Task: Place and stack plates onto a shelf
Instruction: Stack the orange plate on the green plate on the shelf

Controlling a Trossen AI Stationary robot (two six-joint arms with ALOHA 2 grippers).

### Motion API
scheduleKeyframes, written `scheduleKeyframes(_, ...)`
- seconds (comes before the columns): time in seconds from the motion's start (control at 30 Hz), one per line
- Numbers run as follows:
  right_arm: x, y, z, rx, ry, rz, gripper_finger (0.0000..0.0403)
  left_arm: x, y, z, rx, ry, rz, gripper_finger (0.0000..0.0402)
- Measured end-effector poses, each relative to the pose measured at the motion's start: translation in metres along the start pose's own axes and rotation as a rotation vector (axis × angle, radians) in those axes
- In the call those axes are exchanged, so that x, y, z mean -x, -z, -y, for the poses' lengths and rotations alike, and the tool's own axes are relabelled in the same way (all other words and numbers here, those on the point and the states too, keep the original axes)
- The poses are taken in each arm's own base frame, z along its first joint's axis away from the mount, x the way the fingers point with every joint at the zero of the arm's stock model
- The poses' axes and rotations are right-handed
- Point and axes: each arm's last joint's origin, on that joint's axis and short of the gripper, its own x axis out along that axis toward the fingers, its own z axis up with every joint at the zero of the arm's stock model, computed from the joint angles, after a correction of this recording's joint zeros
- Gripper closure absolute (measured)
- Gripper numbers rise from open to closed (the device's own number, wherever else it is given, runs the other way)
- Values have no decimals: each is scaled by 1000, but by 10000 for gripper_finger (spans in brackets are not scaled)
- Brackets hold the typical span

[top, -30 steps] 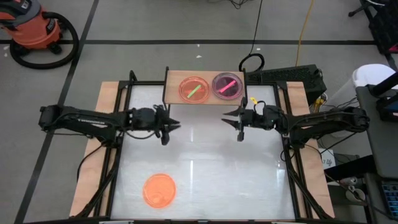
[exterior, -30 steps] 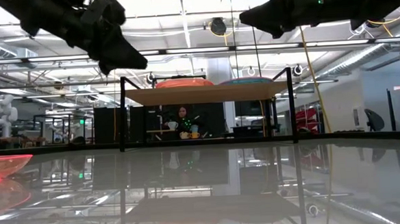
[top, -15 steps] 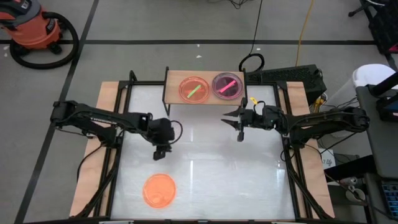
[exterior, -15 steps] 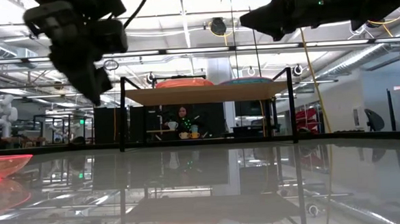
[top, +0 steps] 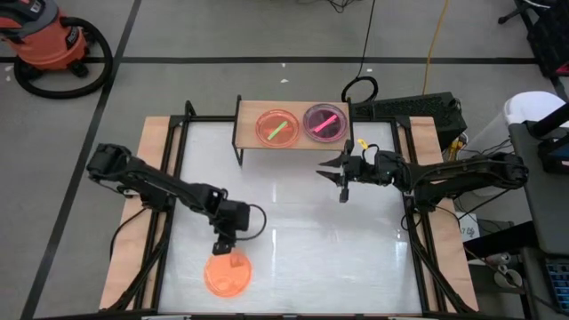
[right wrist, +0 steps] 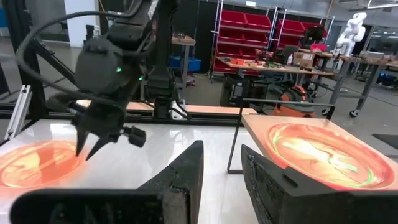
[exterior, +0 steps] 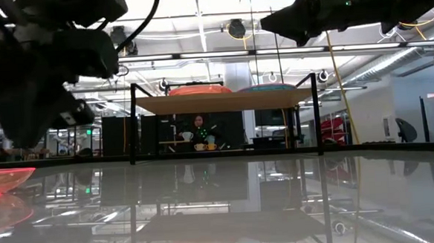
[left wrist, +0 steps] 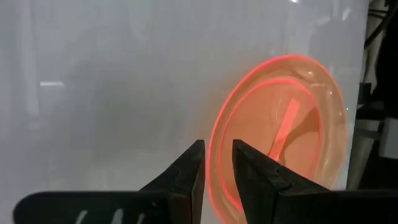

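One orange plate (top: pixel 228 271) lies flat on the white tabletop near its near-left corner; it also shows in the left wrist view (left wrist: pixel 280 137) and the low view (exterior: pixel 4 177). My left gripper (top: pixel 222 252) hovers open above the plate's far rim, pointing down, with the rim seen through the finger gap (left wrist: pixel 216 149). The shelf (top: pixel 249 127) stands at the far edge and carries two plate stacks: an orange-pink one (top: pixel 278 127) and a purple one (top: pixel 324 122). My right gripper (top: pixel 333 182) waits open in the air, in front of the shelf's right end.
Black frame rails (top: pixel 169 178) run along the table's left and right sides. The wide middle of the white tabletop (top: pixel 293 240) lies between the two arms. Beyond the table there are a cable coil (top: pixel 360 89) and an orange vacuum (top: pixel 49 44) on the floor.
My left arm has swung from the table's middle, in front of the shelf, toward the near edge. Its gripper has turned from pointing right to pointing down over the orange plate. The right arm and the plates have kept still.
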Motion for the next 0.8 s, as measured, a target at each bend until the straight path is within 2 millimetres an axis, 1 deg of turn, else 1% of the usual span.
scheduleKeyframes(0.2,0,0,-3,0,-13,-3,312,-19,1,4,12,0,-43,315)
scheduleKeyframes(0.4,0,0,-8,1,-34,-1,312,-29,1,0,22,-17,-69,315)
scheduleKeyframes(0.63,1,-1,-12,0,-52,0,312,-32,1,-3,29,-28,-74,315)
scheduleKeyframes(0.8,1,-1,-13,-11,-56,0,312,-26,-1,-2,19,-33,-48,315)
